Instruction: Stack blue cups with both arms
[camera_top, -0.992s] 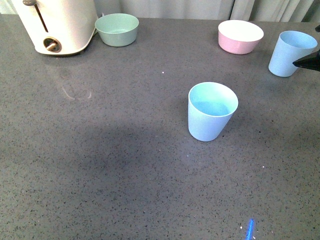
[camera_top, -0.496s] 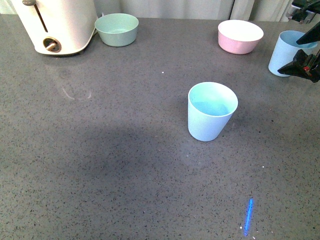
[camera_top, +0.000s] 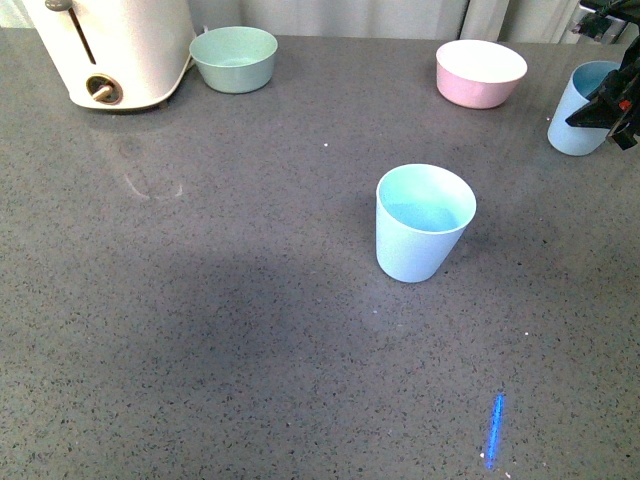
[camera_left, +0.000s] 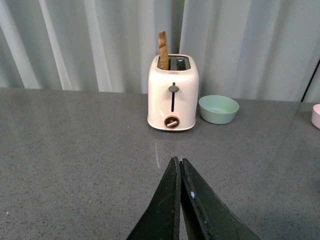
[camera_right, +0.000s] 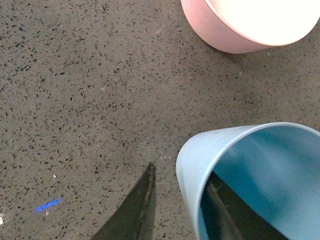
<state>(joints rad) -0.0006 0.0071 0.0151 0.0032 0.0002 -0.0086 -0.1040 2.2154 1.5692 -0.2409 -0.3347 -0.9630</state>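
Grey speckled surface (camera_top: 200, 300) runs back to pale curtains. Your left end effector (camera_left: 178, 162) is held level well above it, its fingers pressed together on nothing. A white toaster (camera_left: 172, 92) with a slice of bread (camera_left: 163, 50) and a green bowl (camera_left: 218, 108) stand well ahead of it. Your right end effector (camera_right: 180, 172) is at the far blue cup (camera_top: 582, 115). One finger (camera_right: 225, 215) dips inside the mouth. The other (camera_right: 135, 210) hangs outside the wall, and a sliver of surface shows between it and the cup. So the fingers straddle the rim at a narrow spread and have not pinched it yet.

Watch these, as I judge them:
- If you close off-centre, the inner finger may shove this light cup sideways or tip it before the outer one lands.
- A pinch on one thin wall may let the cup swing or slip on the lift.
- The pink bowl (camera_top: 481, 72) sits near the right end effector on its inner side, so a low carry could clip it.
- The near blue cup (camera_top: 424, 222) has nothing bracing it, so a tilted arrival could catch its rim and knock it over.

That near cup stands well apart from the right end effector, toward the middle of the surface. It is upright on its narrow base, mouth up, with its long axis vertical. The far cup's mouth opens up toward the wrist, narrow base down. Its axis looks close to vertical, though I cannot tell whether it leans.
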